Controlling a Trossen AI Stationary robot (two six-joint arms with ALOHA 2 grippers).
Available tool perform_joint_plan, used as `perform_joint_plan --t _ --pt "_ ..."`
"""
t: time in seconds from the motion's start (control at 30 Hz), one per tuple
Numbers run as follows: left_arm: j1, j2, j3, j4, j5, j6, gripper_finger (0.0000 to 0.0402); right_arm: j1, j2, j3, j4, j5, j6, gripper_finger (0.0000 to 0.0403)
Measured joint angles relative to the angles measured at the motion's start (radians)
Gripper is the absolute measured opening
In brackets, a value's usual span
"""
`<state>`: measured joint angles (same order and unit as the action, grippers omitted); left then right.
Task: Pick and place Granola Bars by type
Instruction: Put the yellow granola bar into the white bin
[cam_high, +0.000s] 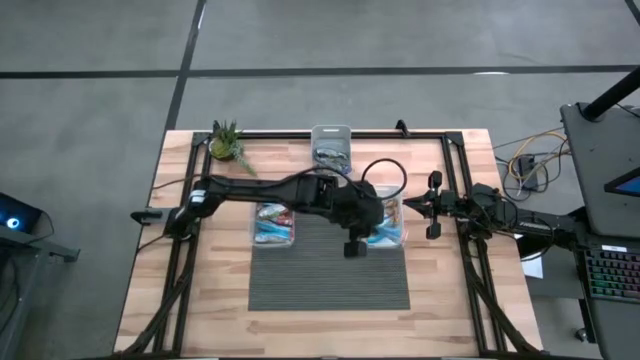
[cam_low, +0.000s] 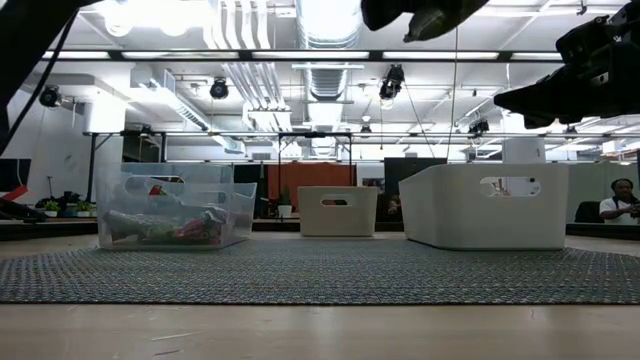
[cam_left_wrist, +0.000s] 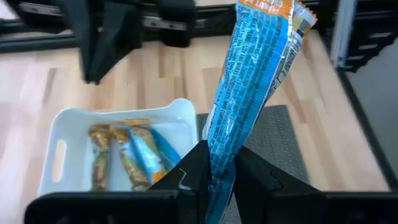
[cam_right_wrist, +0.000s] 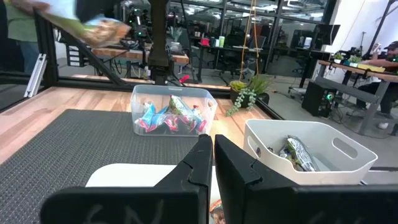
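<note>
Granola bar (cam_left_wrist: 249, 93) is clamped in the left gripper (cam_left_wrist: 217, 168) above the white bin (cam_left_wrist: 62, 155); it should be lowered centrally before release. Right gripper (cam_right_wrist: 213, 149) waits closed.

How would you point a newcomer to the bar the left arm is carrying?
Find the white bin at the dark mat's right edge. Above it, the left pincer grips a blue bar. It alone hangs in the air; the others lie in bins.
</note>
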<state>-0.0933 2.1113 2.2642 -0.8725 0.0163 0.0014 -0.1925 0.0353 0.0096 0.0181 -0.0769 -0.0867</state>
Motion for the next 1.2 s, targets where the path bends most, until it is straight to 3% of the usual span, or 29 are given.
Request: perform_joint_plan --t 0.37,0.57,0.8,1.2 --pt "0.018 0.0 -0.049 0.046 0.021 0.033 0.0044 0.0 0.0 0.0 0.0 0.0 0.004 0.0009" --pt "0.06 0.0 -0.115 0.192 0.028 0.027 0.0044 0.0 0.0 0.0 0.0 0.0 0.004 0.0009" --pt "0.136 0.0 -0.212 0.348 0.116 -0.018 0.0044 0.0 0.0 0.0 0.0 0.0 0.003 0.0009" --pt "0.184 0.0 -0.339 0.452 0.18 -0.055 0.0044 0.0 0.0 0.0 0.0 0.0 0.004 0.0009"
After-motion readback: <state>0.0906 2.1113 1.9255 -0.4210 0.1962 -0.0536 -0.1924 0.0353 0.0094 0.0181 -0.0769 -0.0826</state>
